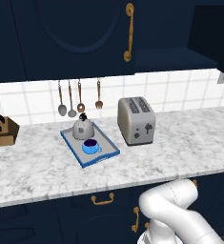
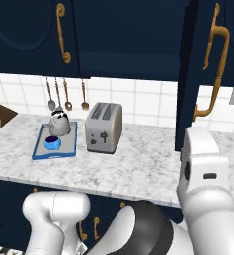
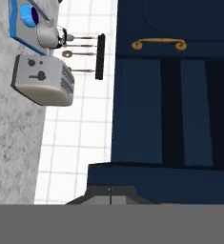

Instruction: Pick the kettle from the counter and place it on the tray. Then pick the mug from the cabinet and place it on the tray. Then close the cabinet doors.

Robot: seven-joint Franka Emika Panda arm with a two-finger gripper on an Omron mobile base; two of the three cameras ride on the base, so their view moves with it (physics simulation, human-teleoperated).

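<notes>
The blue-rimmed tray [image 1: 111, 153] [image 2: 39, 149] [image 3: 15, 35] lies on the marbled counter [image 1: 180, 143] [image 2: 138, 164]. On it stand the silver kettle [image 1: 82, 127] [image 2: 59, 123] [image 3: 46, 33] and, in front of it, the blue mug [image 1: 90, 146] [image 2: 52, 143] [image 3: 28, 15]. The cabinet [image 1: 175, 43] has its left door [image 1: 75, 33] [image 2: 34, 35] flat and its right door [image 2: 208, 60] swung out. My gripper [image 3: 109, 194] is shut with nothing in it, its tips right at the near navy edge of that open door [image 3: 161, 177]. My white forearm [image 2: 203, 169] stands just below the door's lower corner.
A boxy silver toaster [image 1: 136, 120] [image 2: 104, 127] [image 3: 44, 80] stands right of the tray. Utensils [image 1: 79, 97] hang on the tiled wall behind it. A knife block [image 1: 1, 129] sits at the counter's far left. Navy drawers with brass pulls [image 1: 103, 199] run under the counter.
</notes>
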